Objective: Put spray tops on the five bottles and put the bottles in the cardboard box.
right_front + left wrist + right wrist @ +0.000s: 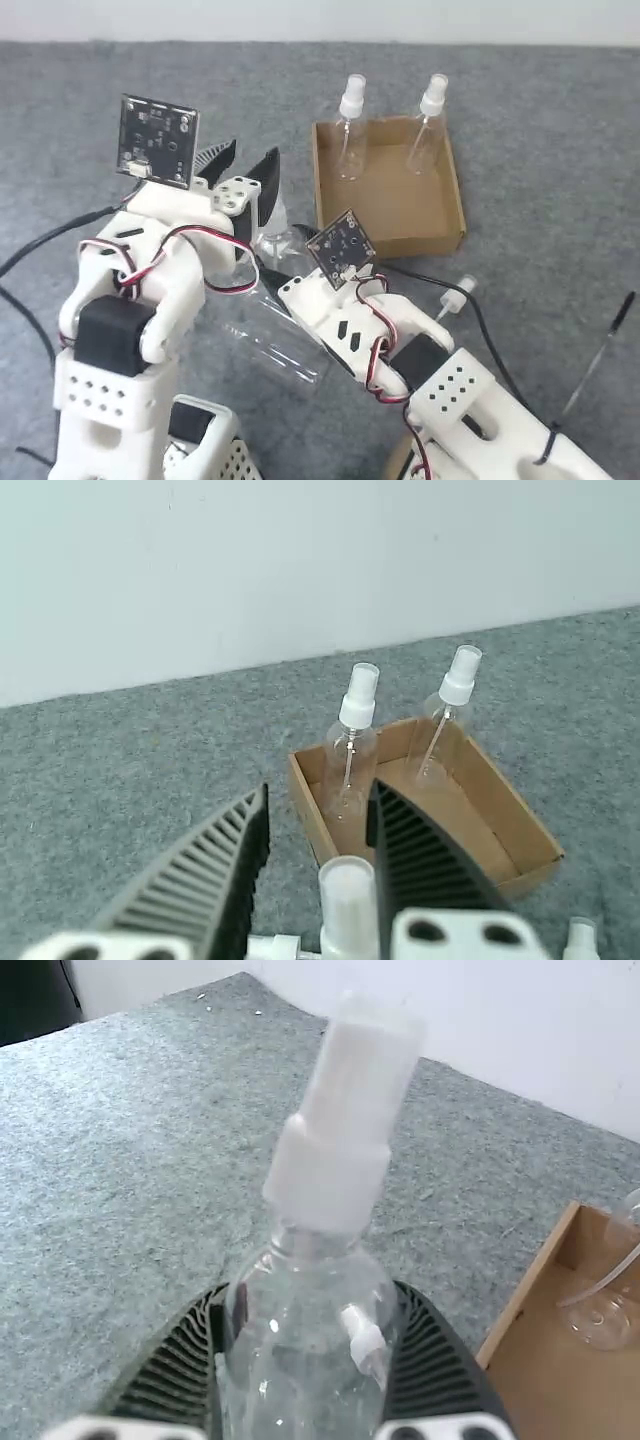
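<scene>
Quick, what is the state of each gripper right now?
Left gripper: open, with nothing between its jaws.
Right gripper: closed on a clear bottle.

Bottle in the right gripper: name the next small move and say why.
Probably draw the left gripper away from the spray top: its open fingers are already clear of the top, which rests on the neck of the bottle held in the right gripper.

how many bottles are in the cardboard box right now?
2. Both stand upright, spray tops on, along the cardboard box's far wall: the left bottle near the corner, the right bottle further along. None seems hidden.
</scene>
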Robot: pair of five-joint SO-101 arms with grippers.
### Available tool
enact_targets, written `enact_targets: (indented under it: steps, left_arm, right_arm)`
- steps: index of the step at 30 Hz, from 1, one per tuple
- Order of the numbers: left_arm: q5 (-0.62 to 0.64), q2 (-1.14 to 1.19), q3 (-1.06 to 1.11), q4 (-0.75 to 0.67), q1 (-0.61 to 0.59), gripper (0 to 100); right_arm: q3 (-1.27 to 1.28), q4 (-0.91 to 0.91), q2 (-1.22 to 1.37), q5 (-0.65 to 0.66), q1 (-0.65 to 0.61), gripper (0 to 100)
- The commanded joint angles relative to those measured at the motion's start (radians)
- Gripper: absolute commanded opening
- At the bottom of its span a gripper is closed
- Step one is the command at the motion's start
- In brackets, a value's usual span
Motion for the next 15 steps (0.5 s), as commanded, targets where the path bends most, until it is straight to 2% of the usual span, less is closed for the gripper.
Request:
enact_targets:
  steps: [1,10,15]
  left_arm:
    - [-0.003,-0.028,-0.054,-0.002,-0.005,15]
    - [-0.04,-0.026,-0.065,-0.002,-0.101,15]
    - [-0.043,-0.023,-0.133,0.072,-0.173,15]
  right_arm:
    - [-0.017,-0.024,-0.036,-0.012,0.01,0.6]
    - [-0.017,-0.024,-0.033,-0.014,0.01,0.6]
    - [-0.017,-0.024,-0.03,-0.014,0.01,0.6]
